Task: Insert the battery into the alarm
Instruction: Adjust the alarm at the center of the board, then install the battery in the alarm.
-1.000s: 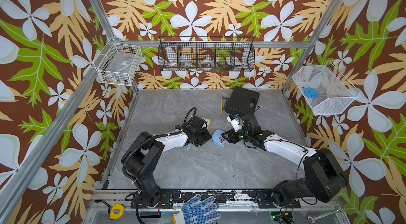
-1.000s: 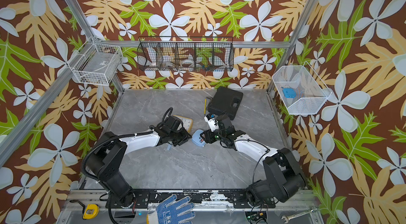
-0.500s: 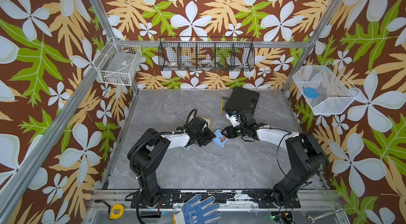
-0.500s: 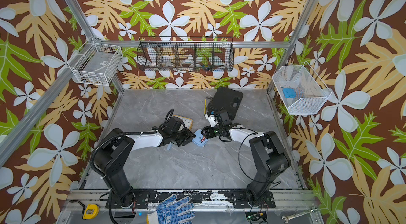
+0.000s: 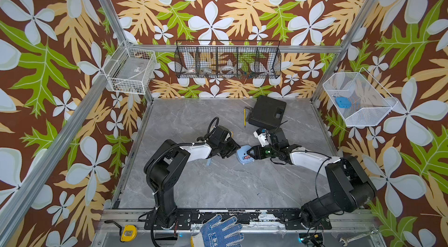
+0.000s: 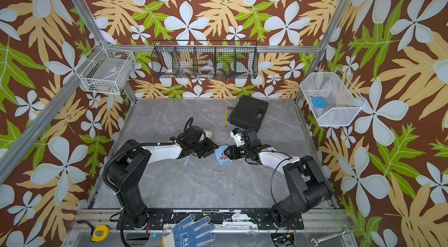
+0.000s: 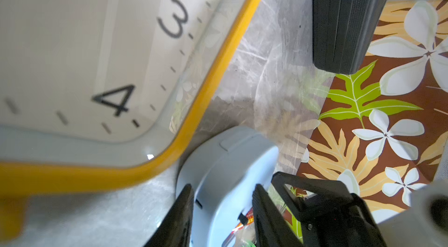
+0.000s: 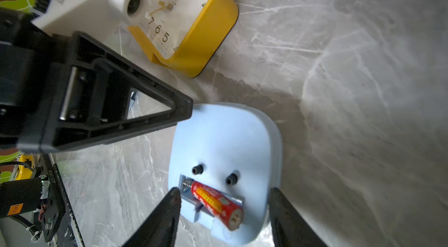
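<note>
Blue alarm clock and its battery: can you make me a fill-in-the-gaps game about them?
1. The battery poking out of the blue alarm clock is mostly ____ in colour.
2. The blue alarm clock lies with its face ____.
3. Its back has ____ black knobs near the battery.
4. The other clock nearby has a ____ case.

Missing words: red, down, two, yellow.

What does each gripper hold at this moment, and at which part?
The left gripper pinches the blue alarm at its edge. The right gripper holds nothing: it stands open around the battery.
</note>
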